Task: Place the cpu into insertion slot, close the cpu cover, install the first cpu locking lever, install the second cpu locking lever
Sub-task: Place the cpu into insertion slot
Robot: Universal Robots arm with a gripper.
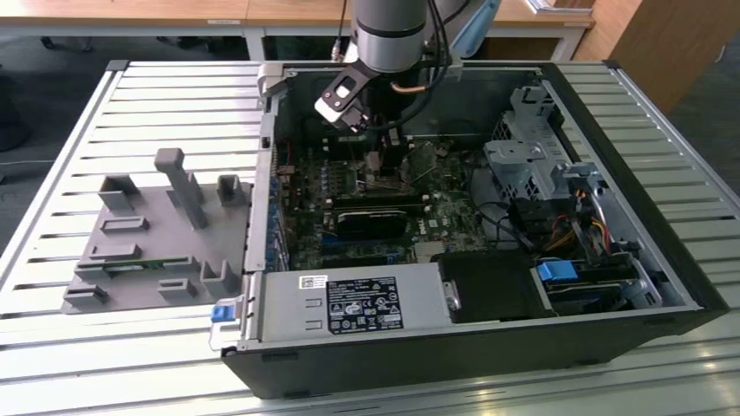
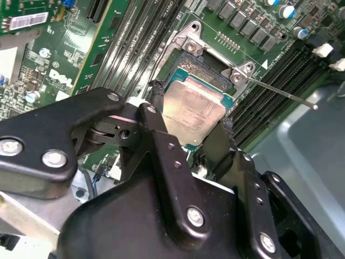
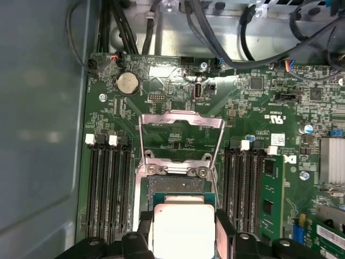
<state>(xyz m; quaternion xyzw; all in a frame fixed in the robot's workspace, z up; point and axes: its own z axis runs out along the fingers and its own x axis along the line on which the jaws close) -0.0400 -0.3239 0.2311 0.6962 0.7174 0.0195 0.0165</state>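
In both wrist views the cpu (image 2: pixel 197 108) (image 3: pixel 182 232), a small square chip with a silver-grey top, sits between my gripper's black fingers (image 2: pixel 157 102), directly over the insertion slot (image 3: pixel 178 186) (image 2: pixel 200 66) on the green board. My gripper (image 2: pixel 190 114) (image 3: pixel 183 224) (image 1: pixel 382 160) is shut on it, reaching down into the open computer case. The cpu cover (image 3: pixel 180 115), a thin metal frame, stands swung up and open beyond the slot. A thin locking lever (image 2: pixel 280 93) sticks out sideways from the slot's corner.
Memory slots (image 3: pixel 108 183) (image 3: pixel 245 183) flank the slot on both sides. Inside the case, the exterior view shows a black cooler block (image 1: pixel 370 217), a power supply (image 1: pixel 347 305) and a drive cage (image 1: pixel 532 165). A grey fixture (image 1: pixel 162 234) lies on the slatted table.
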